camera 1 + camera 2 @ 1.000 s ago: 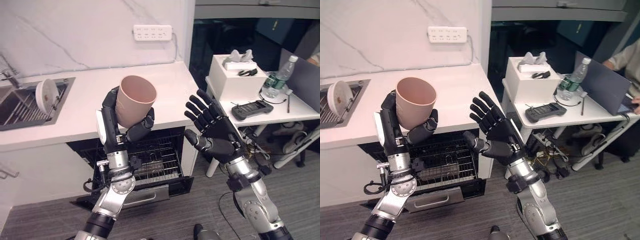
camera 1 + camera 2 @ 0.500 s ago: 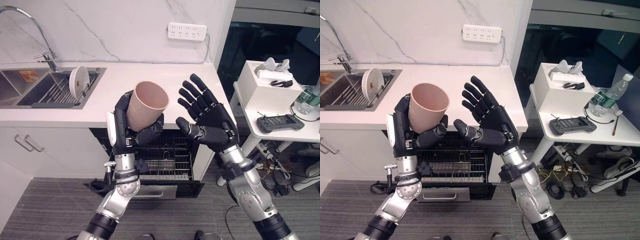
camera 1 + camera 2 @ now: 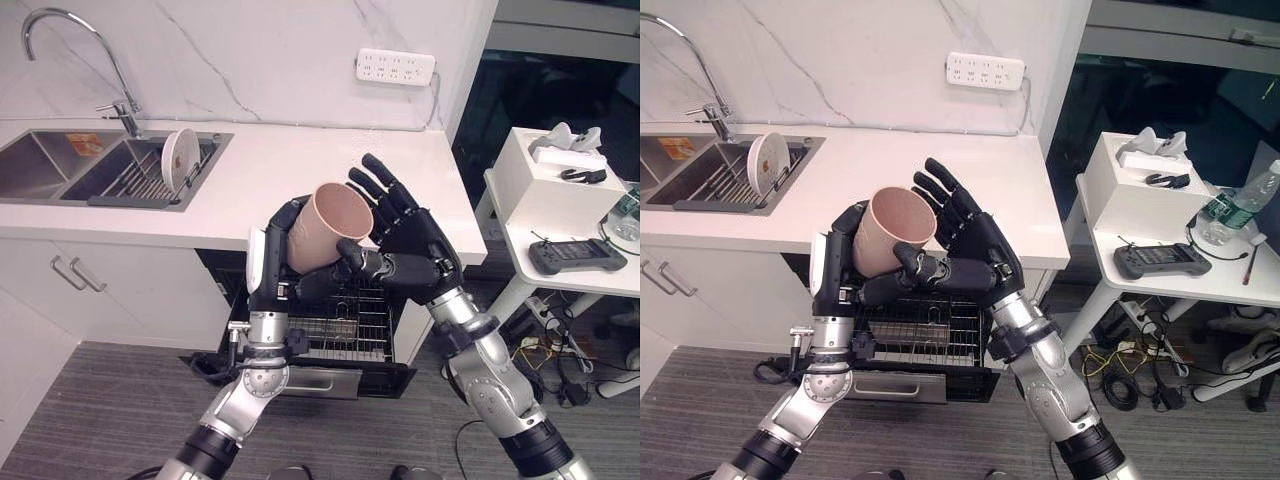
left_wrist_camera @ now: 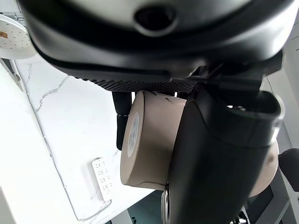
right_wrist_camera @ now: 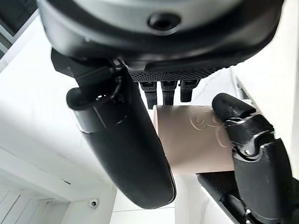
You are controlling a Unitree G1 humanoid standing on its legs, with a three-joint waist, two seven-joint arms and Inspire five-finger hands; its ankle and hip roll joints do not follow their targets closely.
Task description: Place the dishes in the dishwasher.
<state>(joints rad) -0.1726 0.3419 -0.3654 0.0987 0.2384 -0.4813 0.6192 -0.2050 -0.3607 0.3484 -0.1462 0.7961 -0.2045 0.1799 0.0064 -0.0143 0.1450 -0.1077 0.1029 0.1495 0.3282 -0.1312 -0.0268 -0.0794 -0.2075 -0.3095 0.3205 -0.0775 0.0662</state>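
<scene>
A beige-pink cup (image 3: pixel 325 235) is held up above the open dishwasher, tilted with its mouth facing up and to the right. My left hand (image 3: pixel 262 265) is shut on it, fingers behind and thumb curled across its near side. My right hand (image 3: pixel 420 250) has come against the cup's right side with its fingers straight and spread, thumb touching low on the cup. In the left wrist view the cup (image 4: pixel 149 144) lies past the thumb. In the right wrist view the cup (image 5: pixel 191 140) sits between thumb and fingers. The pulled-out dishwasher rack (image 3: pixel 345 325) is directly below.
A white plate (image 3: pixel 180 156) stands in a drying rack in the sink (image 3: pixel 60 170) at the left, under a faucet (image 3: pixel 40 20). White counter (image 3: pixel 300 170) runs behind the hands. At the right, a side table (image 3: pixel 590 280) carries a white box (image 3: pixel 560 185) and a controller (image 3: pixel 577 255).
The camera has swung left, showing more sink. My right hand has moved left from beside the cup until it touches it. The cup has tilted toward the right hand.
</scene>
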